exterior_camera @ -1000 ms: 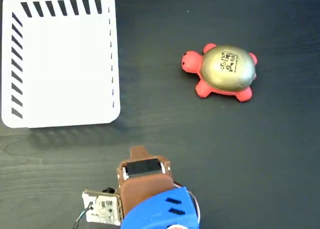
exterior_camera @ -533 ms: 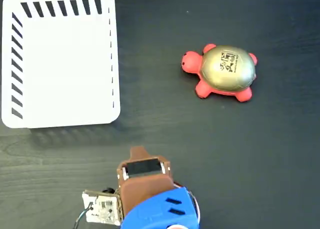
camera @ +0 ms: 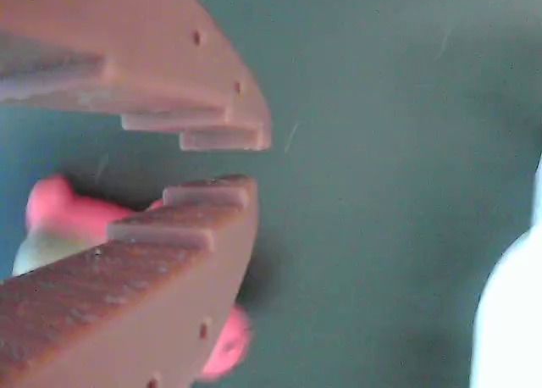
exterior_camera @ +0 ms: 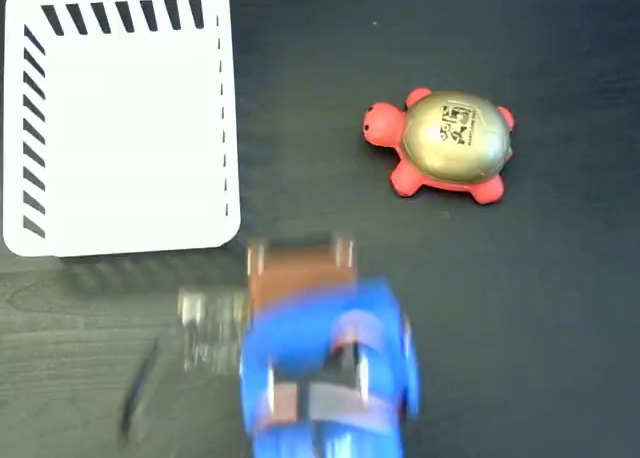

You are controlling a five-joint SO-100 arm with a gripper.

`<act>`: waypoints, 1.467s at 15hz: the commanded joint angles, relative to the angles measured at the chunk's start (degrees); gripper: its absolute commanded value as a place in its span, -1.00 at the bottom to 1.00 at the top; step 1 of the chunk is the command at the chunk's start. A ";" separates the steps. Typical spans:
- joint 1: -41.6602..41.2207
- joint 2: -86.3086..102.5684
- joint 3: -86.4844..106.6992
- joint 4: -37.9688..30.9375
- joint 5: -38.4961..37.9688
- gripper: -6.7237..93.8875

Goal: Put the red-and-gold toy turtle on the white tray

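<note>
The red-and-gold toy turtle (exterior_camera: 455, 138) lies on the dark table at the right in the fixed view, head pointing left. The white tray (exterior_camera: 120, 118) lies flat at the top left with nothing on it. My gripper (exterior_camera: 300, 250), brown on a blue arm, is blurred at the bottom centre, below and left of the turtle and just off the tray's lower right corner. In the wrist view the gripper (camera: 237, 161) has its toothed jaws nearly together with only a narrow gap and nothing between them. Behind the lower finger (camera: 169, 261) the turtle (camera: 51, 210) shows as a pink blur.
The dark wood-grain table (exterior_camera: 540, 328) is bare around the turtle. A small circuit board with a cable (exterior_camera: 210, 328) rides blurred on the arm's left side. A blurred white shape (camera: 512, 320) sits at the wrist view's right edge.
The arm held still between the two earlier frames; now it has swung upward in the fixed view, blurred by motion. Turtle and tray have not moved.
</note>
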 commanded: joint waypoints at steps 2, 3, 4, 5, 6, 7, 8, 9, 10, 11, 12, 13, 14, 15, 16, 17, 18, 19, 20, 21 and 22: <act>11.16 -16.44 -17.67 1.32 -4.75 -0.87; 13.80 -21.36 -21.97 1.85 -5.71 -0.87; 16.35 -26.19 -26.98 3.96 -6.42 -0.87; 18.63 -30.94 -32.43 6.59 -7.29 -0.87; 20.48 -35.42 -37.00 8.09 -8.26 -0.87; 21.62 -39.90 -41.04 8.79 -8.44 -0.87; 22.32 -43.95 -44.82 9.67 -7.91 -0.87; 22.68 -47.29 -48.52 11.87 -7.47 -0.84; 22.76 -49.83 -51.33 13.27 -7.38 -0.80; 22.85 -51.86 -53.44 14.06 -7.12 -0.74; 22.85 -53.09 -55.20 14.68 -7.03 -0.66; 22.85 -53.88 -56.16 14.94 -7.12 -0.36; 22.85 -54.58 -56.87 15.29 -7.47 -0.11; 22.76 -55.11 -57.04 15.47 -8.26 -0.03; 22.68 -55.55 -57.04 15.47 -8.61 -0.01; 22.94 -56.07 -57.39 15.82 -9.05 0.14; 23.29 -56.87 -58.27 16.70 -9.40 0.21; 23.82 -58.27 -59.94 18.02 -9.93 0.24; 24.08 -60.21 -61.70 19.16 -10.46 0.25; 24.52 -62.31 -63.28 19.86 -10.63 0.36; 24.96 -64.51 -65.30 21.45 -10.90 0.48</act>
